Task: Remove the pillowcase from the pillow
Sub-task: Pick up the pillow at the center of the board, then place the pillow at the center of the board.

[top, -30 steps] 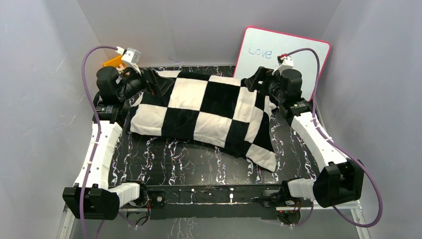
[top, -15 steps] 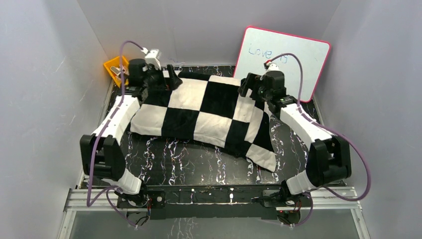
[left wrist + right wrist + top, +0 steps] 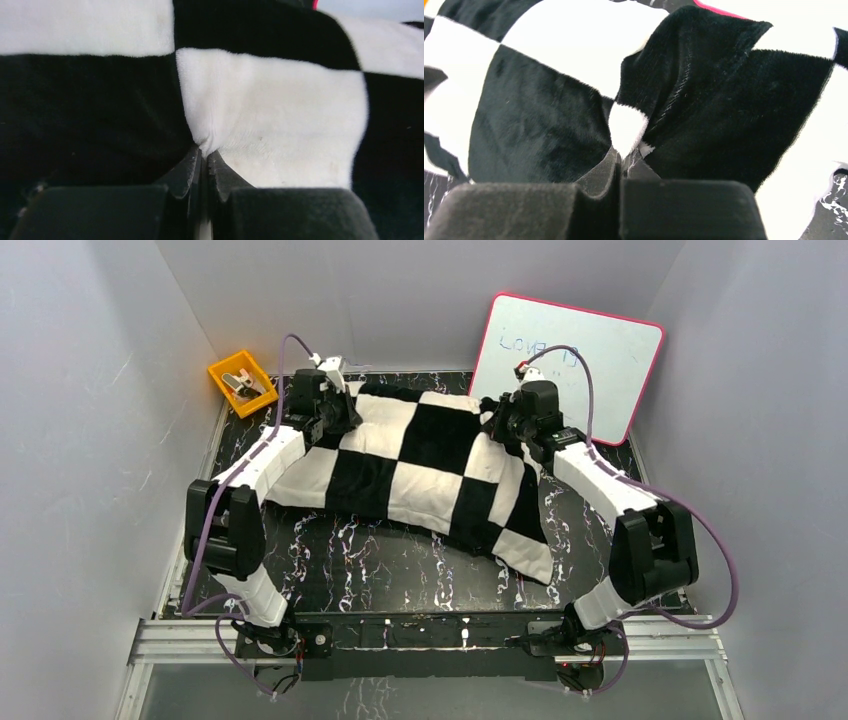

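Note:
The black-and-white checkered pillowcase (image 3: 420,460) lies puffed up across the back half of the black marbled table (image 3: 380,560). The pillow is hidden inside it. My left gripper (image 3: 345,416) sits on the cover's far left part. In the left wrist view my left gripper (image 3: 204,153) is shut, pinching a small fold of a white check of the pillowcase (image 3: 280,110). My right gripper (image 3: 497,426) rests on the far right part. In the right wrist view my right gripper (image 3: 626,151) is shut on a puckered fold of the pillowcase (image 3: 539,115).
An orange bin (image 3: 242,383) with small clips stands at the back left corner. A pink-framed whiteboard (image 3: 570,355) leans on the back wall at the right. Grey walls close in both sides. The cover's loose corner (image 3: 530,555) hangs toward the front right.
Both arms have come down onto the top of the pillowcase. Both grippers went from open to shut, each pinching a fold of the fabric.

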